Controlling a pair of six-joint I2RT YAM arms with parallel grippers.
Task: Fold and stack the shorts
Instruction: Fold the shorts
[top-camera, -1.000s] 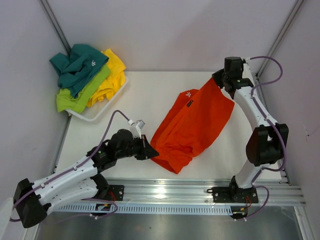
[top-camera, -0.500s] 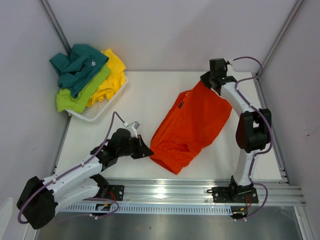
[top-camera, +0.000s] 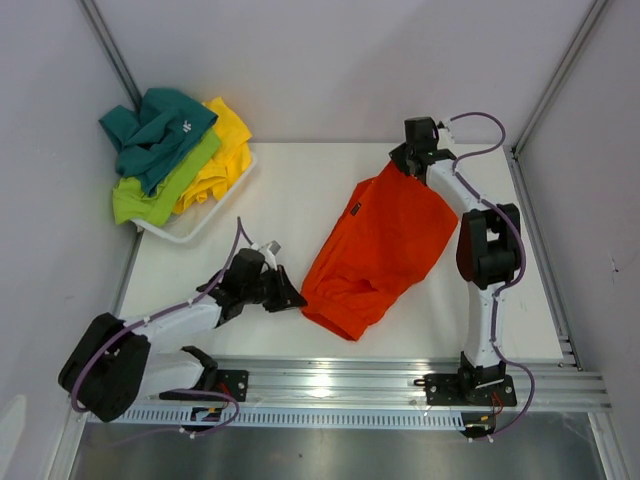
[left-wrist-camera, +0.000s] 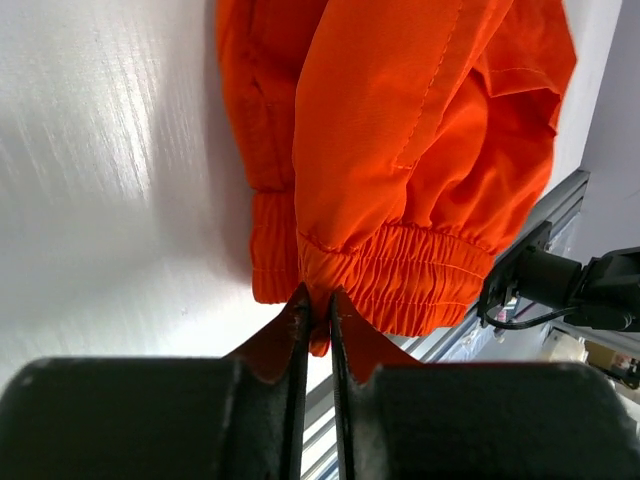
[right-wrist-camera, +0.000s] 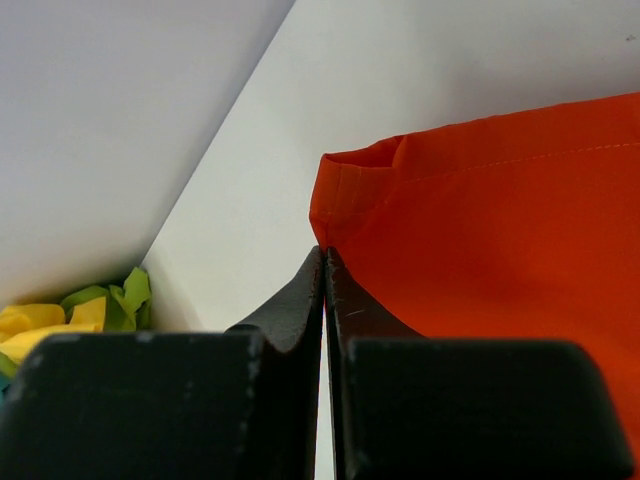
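Bright orange soft-fabric shorts lie stretched diagonally across the white desk, from far right to near left. The right pincer is clamped on the far corner hem, holding that edge up off the desk. The left pincer, tips nearly together, pinches the gathered elastic edge close to the desk's near edge. Bare desk shows left of the orange pair, up to the white plastic tray in the far-left corner. There a heap of teal, lime and yellow shorts spills over the rim. A narrower bare strip runs along the right edge.
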